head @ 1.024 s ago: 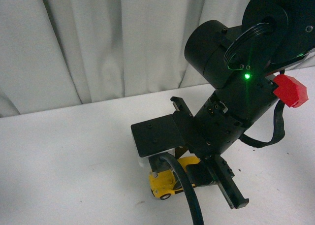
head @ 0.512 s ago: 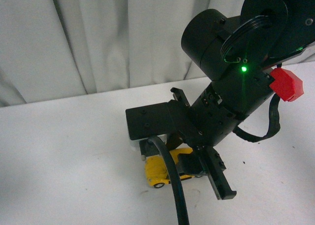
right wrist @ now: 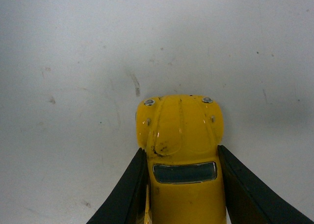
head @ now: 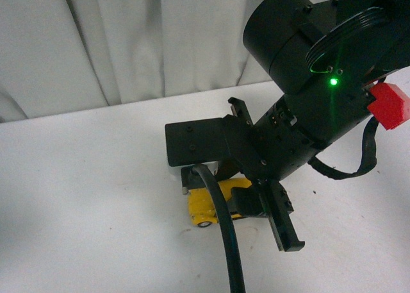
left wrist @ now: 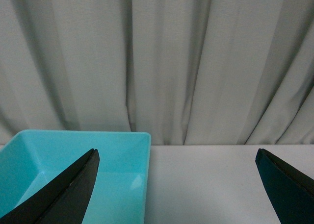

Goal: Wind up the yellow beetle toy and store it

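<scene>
White tabletop (head: pixel 77 197), matt, faintly scuffed and speckled, backed along its far edge by a pale grey pleated curtain (head: pixel 128 43). Item one: yellow beetle toy (right wrist: pixel 179 131), glossy, with a rounded bonnet, two small chrome headlamps, a dark windscreen and a dark scuff on the bonnet just ahead of the glass. It lay right of centre on the table side of the front view, directly under the right arm, one black wheel showing low at its near side. Whether the wheels touched the table could not be told. Item two: right gripper (right wrist: pixel 181 149), black, drawn in narrow and clamped on the toy, its fingers (right wrist: pixel 132 189) pressed against both flanks level with the windscreen, the bonnet projecting beyond the fingertips. Item three: black cable (head: pixel 224 242), thick, curving down across the toy in the front view. Item four: red connector (head: pixel 389 107) on the right arm's side, with a small green light (head: pixel 333 82) lit on the housing above the wrist. Item five: left gripper (left wrist: pixel 176 153), dark fingers spread wide with nothing between them, facing the curtain. Item six: turquoise bin (left wrist: pixel 122 155), open-topped, standing on the table against the curtain, partly behind one left finger
</scene>
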`<action>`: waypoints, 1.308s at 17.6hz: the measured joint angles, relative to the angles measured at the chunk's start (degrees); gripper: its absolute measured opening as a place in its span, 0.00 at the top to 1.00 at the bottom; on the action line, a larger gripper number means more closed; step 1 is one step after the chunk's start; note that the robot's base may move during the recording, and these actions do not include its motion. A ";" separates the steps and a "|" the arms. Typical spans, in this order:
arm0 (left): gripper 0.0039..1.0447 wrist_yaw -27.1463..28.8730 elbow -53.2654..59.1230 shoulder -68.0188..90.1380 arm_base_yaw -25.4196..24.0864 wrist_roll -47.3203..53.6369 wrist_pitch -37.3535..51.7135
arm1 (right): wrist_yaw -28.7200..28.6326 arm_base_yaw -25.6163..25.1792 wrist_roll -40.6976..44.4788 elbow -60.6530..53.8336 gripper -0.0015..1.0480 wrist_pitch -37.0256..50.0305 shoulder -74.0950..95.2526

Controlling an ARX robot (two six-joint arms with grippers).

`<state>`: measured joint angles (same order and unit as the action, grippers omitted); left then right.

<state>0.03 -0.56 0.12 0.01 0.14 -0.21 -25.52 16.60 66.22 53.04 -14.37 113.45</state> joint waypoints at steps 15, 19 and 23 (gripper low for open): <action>0.06 0.02 0.00 0.00 0.00 0.00 0.00 | -3.74 -7.41 4.39 -5.64 0.65 2.32 -1.64; 0.06 0.02 0.00 0.00 0.00 0.00 0.00 | -3.98 -9.99 5.95 -7.69 0.65 2.23 -2.99; 0.06 0.02 0.00 0.00 0.00 0.00 0.00 | -4.11 -12.76 8.70 -10.10 0.65 0.66 -4.94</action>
<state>0.05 -0.56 0.12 0.01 0.14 -0.21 -29.63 3.84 74.91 42.94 -13.72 108.51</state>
